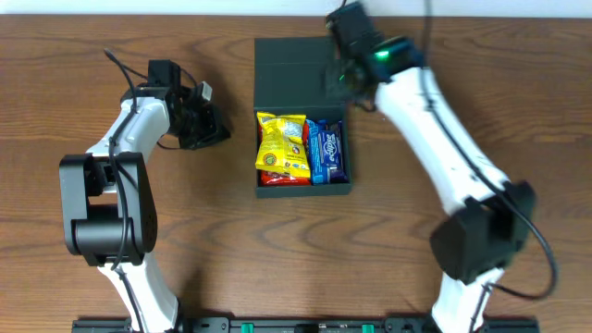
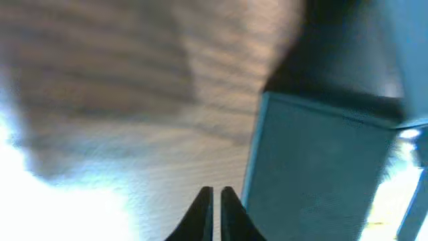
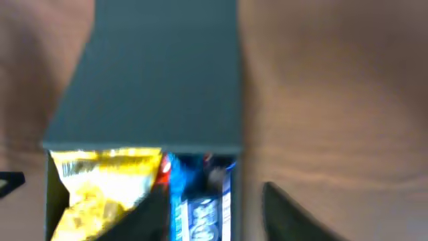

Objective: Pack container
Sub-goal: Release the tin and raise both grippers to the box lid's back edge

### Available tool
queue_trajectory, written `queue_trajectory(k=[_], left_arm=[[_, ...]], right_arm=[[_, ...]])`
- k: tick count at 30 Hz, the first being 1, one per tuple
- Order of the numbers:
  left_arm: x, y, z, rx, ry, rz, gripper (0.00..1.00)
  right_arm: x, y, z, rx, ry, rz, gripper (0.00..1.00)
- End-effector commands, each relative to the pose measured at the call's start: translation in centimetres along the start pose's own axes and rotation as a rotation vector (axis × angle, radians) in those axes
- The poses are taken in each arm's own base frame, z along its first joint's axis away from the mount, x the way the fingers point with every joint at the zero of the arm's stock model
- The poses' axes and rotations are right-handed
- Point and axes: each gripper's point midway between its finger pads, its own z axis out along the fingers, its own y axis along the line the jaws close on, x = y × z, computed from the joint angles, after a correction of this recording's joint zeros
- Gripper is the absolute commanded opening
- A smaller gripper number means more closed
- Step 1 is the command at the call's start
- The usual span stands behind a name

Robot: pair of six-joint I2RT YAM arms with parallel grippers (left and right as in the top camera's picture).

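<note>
The dark teal container (image 1: 303, 190) stands mid-table with its flap lid (image 1: 291, 69) open toward the back. Inside lie a yellow packet (image 1: 282, 143), a blue packet (image 1: 326, 153) and a red packet (image 1: 277, 178) under the yellow one. My right gripper (image 1: 347, 76) is open above the box's back right corner. In the right wrist view its fingers (image 3: 214, 214) straddle the right wall, with the blue packet (image 3: 200, 207), yellow packet (image 3: 100, 187) and lid (image 3: 154, 73) showing. My left gripper (image 1: 217, 129) is shut and empty, left of the box. Its tips (image 2: 217, 194) are next to the box wall (image 2: 314, 174).
The wooden table (image 1: 462, 74) surrounds the box. The left arm's base (image 1: 206, 326) stands at the front left and the right arm's base (image 1: 481, 231) at the front right. A black rail (image 1: 296, 326) runs along the front edge.
</note>
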Motion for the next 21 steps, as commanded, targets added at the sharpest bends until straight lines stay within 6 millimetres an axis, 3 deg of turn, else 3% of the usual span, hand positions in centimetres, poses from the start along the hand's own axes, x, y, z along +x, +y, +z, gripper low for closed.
queue_trajectory(k=[1,5,8,14,21], left_arm=[[-0.5,-1.8,0.1,0.118,0.000,0.003,0.06],[-2.3,-2.7,-0.2,0.156,-0.060,-0.054,0.06],[-3.9,-3.2,-0.3,0.175,-0.116,-0.095,0.06],[-5.2,-4.2,-0.2,0.193,-0.164,-0.172,0.06],[-5.2,-4.3,0.2,0.179,-0.161,-0.233,0.06]], right_arm=[[-1.6,-4.2,0.2,0.010,-0.012,0.032,0.01],[-1.3,-7.0,3.3,-0.113,0.063,0.138,0.01],[-0.6,-7.9,6.5,-0.247,0.142,0.211,0.01],[2.0,-7.1,12.9,-0.420,0.258,0.247,0.01],[4.8,-5.2,17.3,-0.577,0.352,0.287,0.01]])
